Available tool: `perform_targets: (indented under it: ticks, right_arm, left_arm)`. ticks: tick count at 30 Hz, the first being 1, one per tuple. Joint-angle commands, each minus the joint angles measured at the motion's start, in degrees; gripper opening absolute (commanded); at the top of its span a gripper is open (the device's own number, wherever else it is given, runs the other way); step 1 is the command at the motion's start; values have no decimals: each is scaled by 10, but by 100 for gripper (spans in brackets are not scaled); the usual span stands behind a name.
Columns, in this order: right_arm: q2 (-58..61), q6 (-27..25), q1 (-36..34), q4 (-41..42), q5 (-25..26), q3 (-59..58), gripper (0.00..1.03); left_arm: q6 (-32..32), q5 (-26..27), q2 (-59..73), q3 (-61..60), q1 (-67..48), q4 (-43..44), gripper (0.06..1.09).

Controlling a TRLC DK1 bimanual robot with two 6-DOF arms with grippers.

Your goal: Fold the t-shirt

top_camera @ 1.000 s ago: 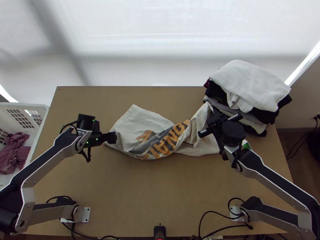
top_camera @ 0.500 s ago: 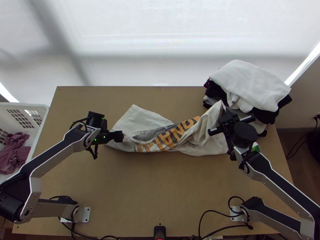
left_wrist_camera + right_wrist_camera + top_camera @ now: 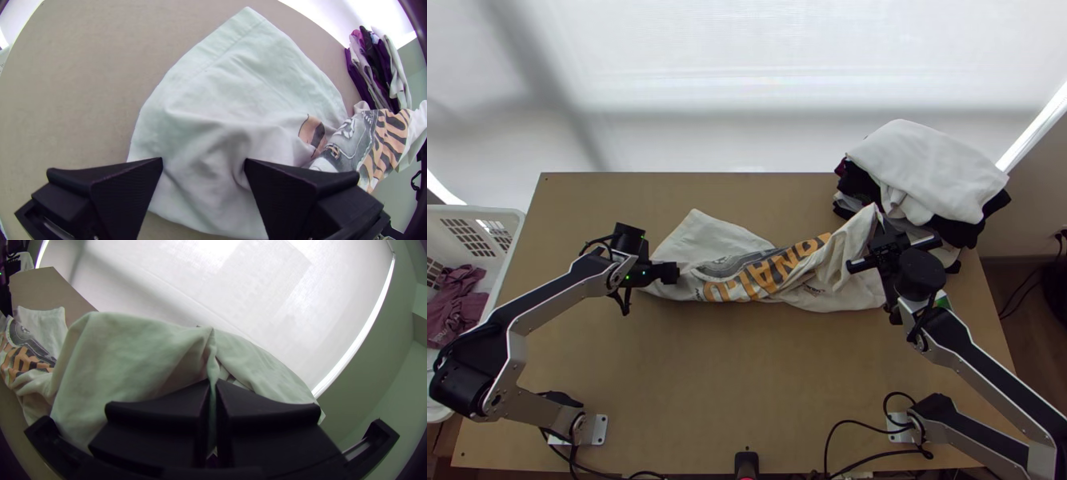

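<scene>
On the table (image 3: 747, 384), the t-shirt (image 3: 707, 236) lies bunched and twisted across the middle, towards the far edge, its right end raised. The clothes pile (image 3: 931, 172) at the far right corner is close; best pull clear of it. The right gripper (image 3: 213, 381) pinches the raised cloth; the left gripper (image 3: 203, 160) is wide apart over the other end and should catch a firm bite before any stretching.

Silver-grey links (image 3: 541, 408) meet round black joints (image 3: 920, 276), with looping black cables (image 3: 885, 406).
</scene>
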Motion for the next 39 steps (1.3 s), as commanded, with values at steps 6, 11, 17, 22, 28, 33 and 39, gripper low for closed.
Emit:
perform_targets:
  ticks: [6, 11, 17, 22, 28, 33, 39]
  right_arm:
    - [-12, -1, -5, 17, 8, -4, 3]
    - [-22, -15, -5, 36, 8, -1, 3]
    - [-46, -34, 0, 47, 8, 21, 3]
    - [-77, -49, 1, 47, 8, 21, 3]
    - [-162, -63, 2, 46, 8, 11, 3]
    - [-258, -75, 45, 34, 7, 11, 3]
    - [-345, -77, 99, -74, 12, 11, 3]
  left_arm:
    - [7, -44, -27, 20, 3, 47, 9]
    - [-25, -44, -105, 75, 49, 53, 9]
    - [-56, -44, -173, 159, 115, 46, 9]
    - [-57, -44, -222, 193, 133, -4, 9]
    - [-56, -39, -314, 181, 139, -46, 9]
    - [-61, -33, -384, 180, 135, -99, 9]
    - [-61, -32, -430, 92, 115, -158, 9]
